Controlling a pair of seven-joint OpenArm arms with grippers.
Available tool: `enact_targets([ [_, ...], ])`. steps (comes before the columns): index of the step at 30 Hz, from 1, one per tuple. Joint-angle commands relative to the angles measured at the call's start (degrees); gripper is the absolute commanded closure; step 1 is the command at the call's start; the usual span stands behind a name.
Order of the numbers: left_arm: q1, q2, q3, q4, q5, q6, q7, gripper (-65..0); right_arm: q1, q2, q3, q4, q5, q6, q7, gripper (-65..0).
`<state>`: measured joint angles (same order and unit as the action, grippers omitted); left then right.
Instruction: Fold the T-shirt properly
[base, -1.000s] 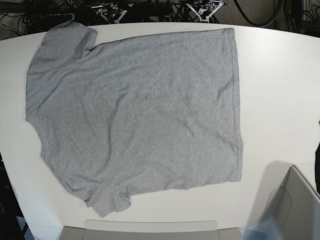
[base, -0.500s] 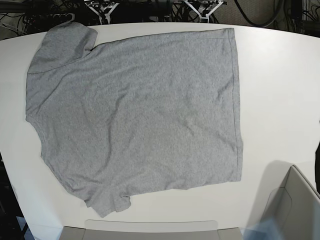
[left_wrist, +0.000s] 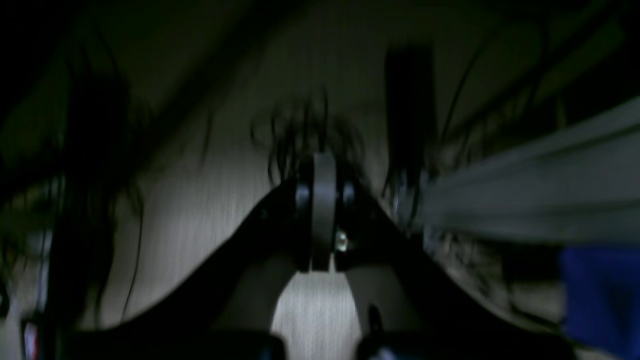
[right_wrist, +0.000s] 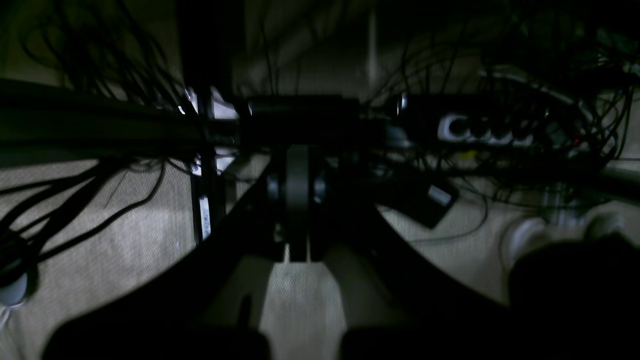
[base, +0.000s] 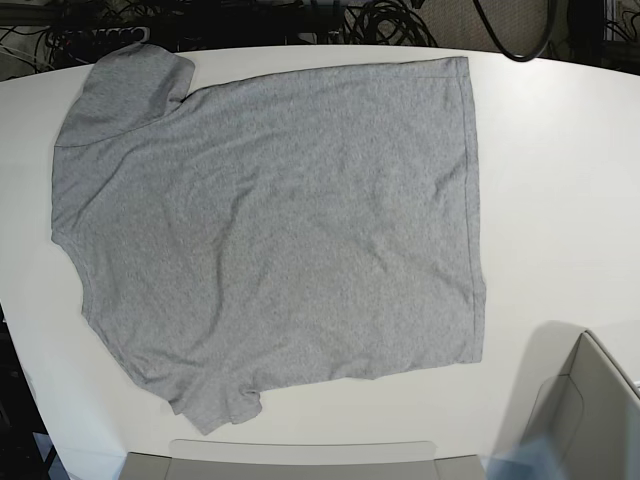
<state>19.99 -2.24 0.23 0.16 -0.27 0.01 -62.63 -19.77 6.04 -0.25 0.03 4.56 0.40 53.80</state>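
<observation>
The T-shirt (base: 270, 225) lies spread flat on the white table (base: 560, 190), plain grey side up, hem toward the right and sleeves toward the left. Neither arm shows in the base view. My left gripper (left_wrist: 322, 210) appears in its dim, blurred wrist view with its jaws pressed together and nothing between them, over floor and cables. In the right wrist view my right gripper (right_wrist: 297, 200) is likewise shut and empty, facing a dark tangle of cables. Neither gripper is near the shirt.
A grey box edge (base: 590, 400) stands at the table's front right. A pale flat panel (base: 300, 458) runs along the front edge. Cables and a power strip (right_wrist: 480, 131) lie beyond the table's far edge.
The metal arm parts seen at the table's far edge have left the base view. The T-shirt has not moved.
</observation>
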Motion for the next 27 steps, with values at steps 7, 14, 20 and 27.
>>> enact_targets([
  [7,6.5,0.0,-0.1,1.6,0.1,0.3,-13.9,-0.4,-6.3,0.5,-0.1,0.0,0.3,0.1,12.0,0.0],
  [14,15.9,0.0,-0.1,15.6,0.0,0.3,-14.2,-0.4,-13.4,1.0,0.2,8.2,0.6,0.1,12.3,0.0],
  [20,25.7,0.0,-0.2,32.7,0.0,0.3,-14.1,-0.4,-26.8,0.9,0.3,31.5,0.7,0.1,12.1,0.0],
  [27,36.3,0.0,-0.2,50.3,0.0,0.4,-14.1,-0.4,-39.8,1.1,0.3,54.8,0.8,0.1,12.0,0.0],
])
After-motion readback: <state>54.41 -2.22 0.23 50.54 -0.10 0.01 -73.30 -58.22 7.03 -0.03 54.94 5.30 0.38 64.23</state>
